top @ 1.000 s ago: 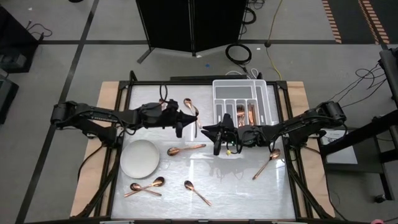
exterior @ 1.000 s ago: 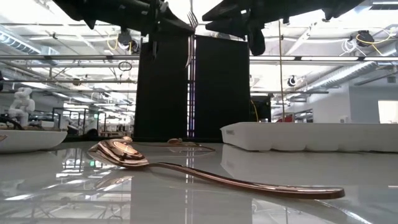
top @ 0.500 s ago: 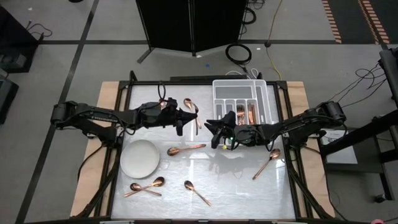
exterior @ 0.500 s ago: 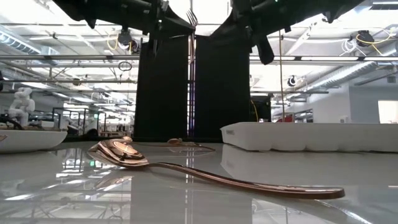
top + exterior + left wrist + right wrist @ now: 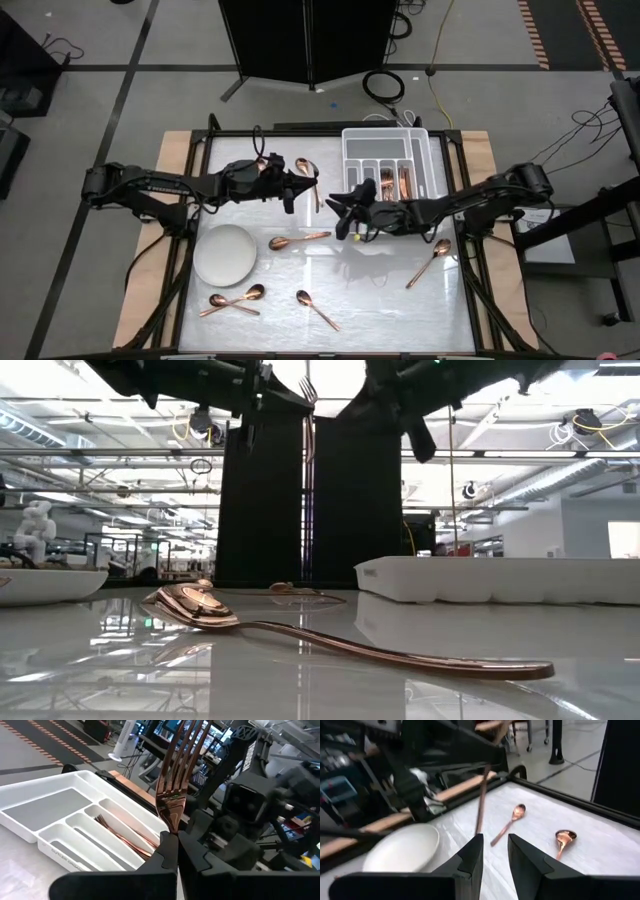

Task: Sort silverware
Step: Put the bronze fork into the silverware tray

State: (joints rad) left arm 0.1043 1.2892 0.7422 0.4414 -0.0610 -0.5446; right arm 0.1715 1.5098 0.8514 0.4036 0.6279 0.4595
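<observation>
My left gripper (image 5: 303, 187) is shut on a copper fork (image 5: 176, 775) above the table's far middle, left of the white tray (image 5: 390, 165). The fork stands upright, tines up. Its handle (image 5: 480, 805) hangs below the fingers. My right gripper (image 5: 342, 207) is open just right of the fork and points at it. The handle shows a little beyond its fingertips (image 5: 495, 852), and nothing lies between them. More silverware lies in the tray's compartments (image 5: 125, 837) and loose on the table. My left gripper pinches the fork at its neck (image 5: 170, 827), just below the tines, between its two fingers. The fingers come nearly level from the table's left and lie across the fork. The fork is lifted clear of the table, upright, with its handle hanging below.
A round white plate (image 5: 226, 254) stands at the near left. Copper spoons lie on the table: one by the plate (image 5: 300, 240), two at the near left (image 5: 232, 300), one near the front (image 5: 318, 310), one at the right (image 5: 430, 262), two at the back (image 5: 305, 167).
My right gripper has turned its fingers slightly, still pointing left toward the held fork, sinking a little and shifting a little toward the far edge. Its fingers stay apart. The fork has kept still.
</observation>
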